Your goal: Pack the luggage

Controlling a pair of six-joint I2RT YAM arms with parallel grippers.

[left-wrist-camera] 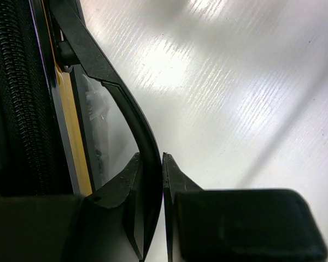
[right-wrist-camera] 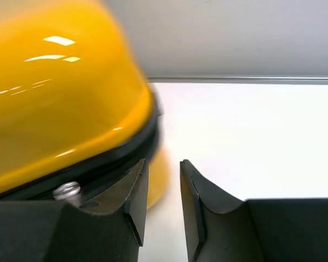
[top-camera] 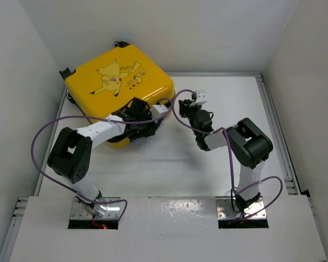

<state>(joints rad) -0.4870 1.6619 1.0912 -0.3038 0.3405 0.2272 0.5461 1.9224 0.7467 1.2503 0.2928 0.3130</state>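
Observation:
The luggage (top-camera: 120,82), a glossy yellow hard-shell suitcase with a Pikachu print, lies shut at the back left of the table. My left gripper (top-camera: 139,113) is at its near side, shut on the black curved handle (left-wrist-camera: 128,103); the left wrist view shows the handle pinched between both fingers (left-wrist-camera: 152,157), with the black zipper band (left-wrist-camera: 22,109) alongside. My right gripper (top-camera: 187,106) hovers just off the suitcase's right corner. In the right wrist view its jaws (right-wrist-camera: 164,164) stand a narrow gap apart with nothing between them, and the yellow shell (right-wrist-camera: 60,98) bulges at the left.
White walls enclose the table on the left, back and right. A metal rail (top-camera: 276,136) runs along the table's right edge. Purple cables (top-camera: 44,136) loop from both arms. Bare white tabletop (top-camera: 169,164) lies between the arms and the suitcase.

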